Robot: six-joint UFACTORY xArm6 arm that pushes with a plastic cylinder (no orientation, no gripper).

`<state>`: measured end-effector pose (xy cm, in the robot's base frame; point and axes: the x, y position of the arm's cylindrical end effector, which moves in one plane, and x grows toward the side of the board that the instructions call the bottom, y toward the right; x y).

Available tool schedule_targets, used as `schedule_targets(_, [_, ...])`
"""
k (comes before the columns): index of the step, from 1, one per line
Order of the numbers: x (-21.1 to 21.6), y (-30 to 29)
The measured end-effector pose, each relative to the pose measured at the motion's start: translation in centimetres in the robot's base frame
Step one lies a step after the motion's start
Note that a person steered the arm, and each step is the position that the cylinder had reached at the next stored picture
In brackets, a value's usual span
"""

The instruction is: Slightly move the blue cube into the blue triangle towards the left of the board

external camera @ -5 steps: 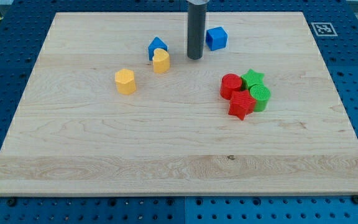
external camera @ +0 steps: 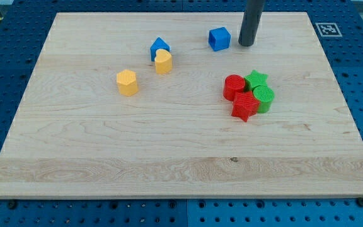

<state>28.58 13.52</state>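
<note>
The blue cube [external camera: 219, 38] sits near the view's top, right of centre. The blue triangle [external camera: 159, 47] lies to its left, with a yellow rounded block [external camera: 163, 62] touching its lower right side. My tip [external camera: 246, 45] rests on the board just right of the blue cube, a small gap between them. The rod rises out of the view's top.
A yellow hexagonal block [external camera: 126, 82] lies left of centre. A tight cluster at the right holds a red cylinder [external camera: 234, 87], a red star [external camera: 244, 106], a green star [external camera: 256, 79] and a green cylinder [external camera: 265, 98]. The wooden board [external camera: 181, 170] has a marker tag [external camera: 326, 28] beyond its top right corner.
My tip has moved from the left side of the blue cube to its right side. The blocks have not moved.
</note>
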Motion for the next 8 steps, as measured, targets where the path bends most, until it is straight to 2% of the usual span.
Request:
schedule_targets(3, [-0.4,-2.9])
schedule_targets(6, [1.1,-3.3])
schedule_targets(8, [-0.9,-4.6])
